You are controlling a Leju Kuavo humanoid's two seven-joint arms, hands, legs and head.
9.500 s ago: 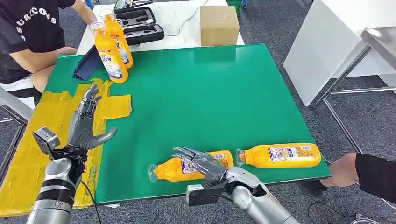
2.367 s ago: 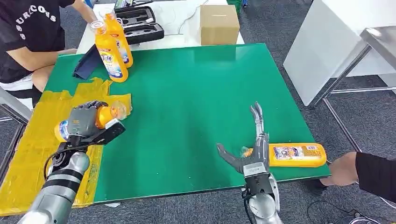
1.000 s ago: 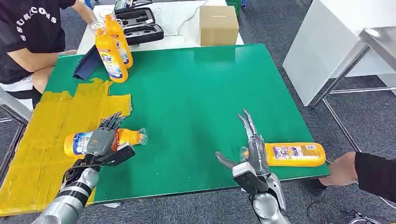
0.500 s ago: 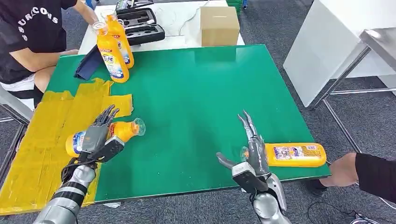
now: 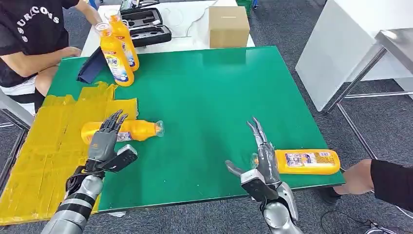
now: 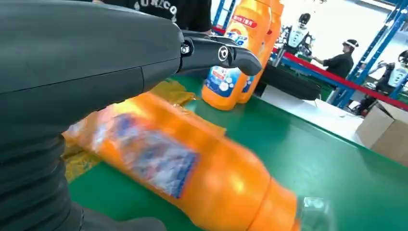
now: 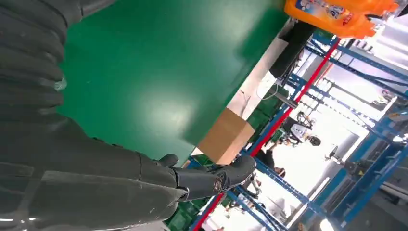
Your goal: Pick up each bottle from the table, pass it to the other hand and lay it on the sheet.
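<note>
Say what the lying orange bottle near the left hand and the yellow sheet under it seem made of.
Lying orange bottle: likely glossy plastic, with bright highlights, a printed label and a clear cap. Yellow sheet: looks like overlapping strips of shiny tape or film, wrinkled with ragged edges.

A green tabletop (image 5: 219,97) stands on grey carpet floor (image 5: 282,29). Beyond its far edge sits a white table (image 5: 185,29) carrying a cardboard box (image 5: 229,25) and an open black case (image 5: 146,27). A white bench with metal legs (image 5: 360,53) stands off to one side. Blue shelving racks (image 7: 337,91) rise in the distance (a bright indoor hall behind them), with a red rail (image 6: 337,79) running along.
</note>
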